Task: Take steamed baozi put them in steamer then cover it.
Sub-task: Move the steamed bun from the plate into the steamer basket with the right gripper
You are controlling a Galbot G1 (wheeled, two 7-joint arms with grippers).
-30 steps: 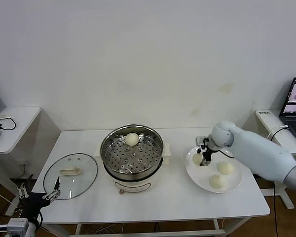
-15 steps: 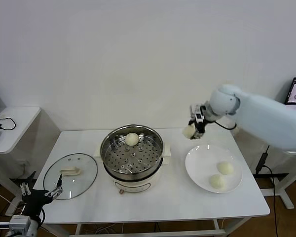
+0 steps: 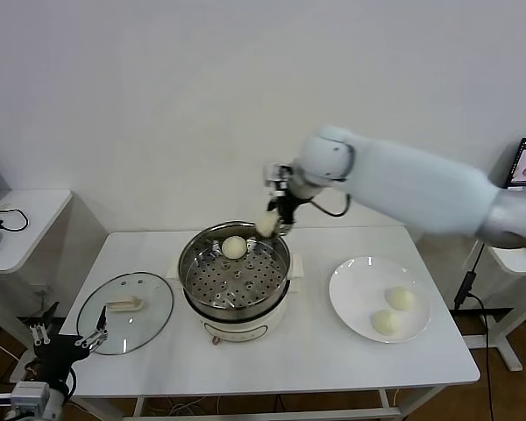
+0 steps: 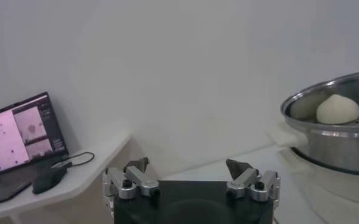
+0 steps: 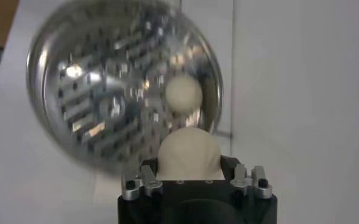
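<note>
Our right gripper (image 3: 273, 221) is clamped on a bun (image 5: 189, 153) above the steamer's (image 3: 234, 272) back rim; the left gripper (image 4: 191, 175), jaws apart, hangs low. We read no writing.

No words or numbers can be read anywhere. The open black laptop (image 4: 22, 141) shows pink pictures, perhaps with tiny writing.

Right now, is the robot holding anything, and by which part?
Yes: the right gripper holds a bun by its sides, above the steamer rim. The left gripper is open, holding nothing.
</note>
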